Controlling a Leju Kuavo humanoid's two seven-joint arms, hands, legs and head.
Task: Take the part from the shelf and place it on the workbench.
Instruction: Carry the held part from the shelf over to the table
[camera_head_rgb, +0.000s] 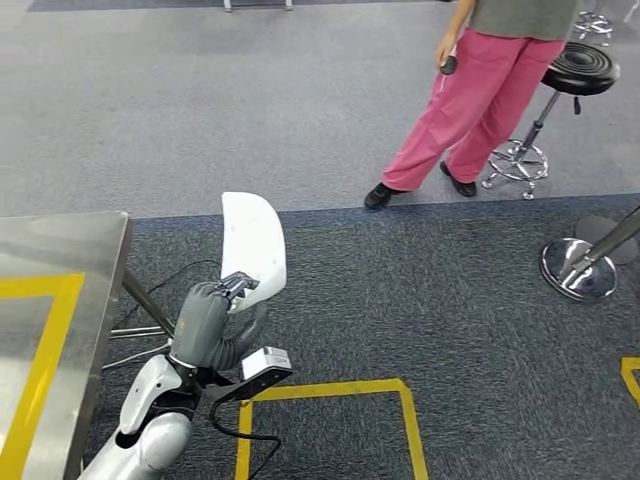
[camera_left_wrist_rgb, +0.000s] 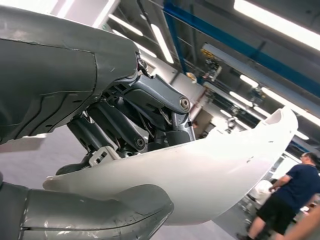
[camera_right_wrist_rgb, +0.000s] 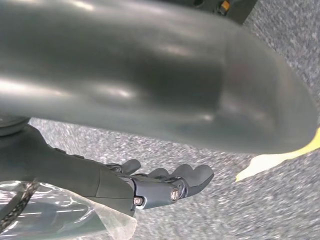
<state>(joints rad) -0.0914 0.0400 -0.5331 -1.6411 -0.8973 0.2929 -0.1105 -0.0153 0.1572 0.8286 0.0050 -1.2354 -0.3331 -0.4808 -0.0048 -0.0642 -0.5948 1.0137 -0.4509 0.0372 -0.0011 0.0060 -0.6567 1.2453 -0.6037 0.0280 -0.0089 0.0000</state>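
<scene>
Grey carpet (camera_head_rgb: 423, 300) covers the floor, paler in the far half and darker near, with yellow tape lines (camera_head_rgb: 332, 392) marking a box on the near part. At the left edge stands the steel tabletop (camera_head_rgb: 75, 245), itself marked with a yellow tape border. A person in pink trousers (camera_head_rgb: 483, 100) stands at the far right, holding a small dark object in one hand. Just right of that person is a black round stool (camera_head_rgb: 581, 68) on a chrome base, and a second chrome base (camera_head_rgb: 577, 268) sits nearer at the right edge.

The white part (camera_head_rgb: 255, 240), a curved shell-like panel, is held up over the dark carpet just right of the tabletop's edge, clear of the tabletop surface. The left robot hand (camera_head_rgb: 215, 320) is clamped on its near end; in the left wrist view the dark fingers (camera_left_wrist_rgb: 151, 107) press on one face of the part (camera_left_wrist_rgb: 211, 175) and the thick grey thumb (camera_left_wrist_rgb: 102, 212) on the other.

The right robot hand (camera_right_wrist_rgb: 166, 182) hangs over the carpet, holding nothing, its fingers stretched out and slightly apart.
</scene>
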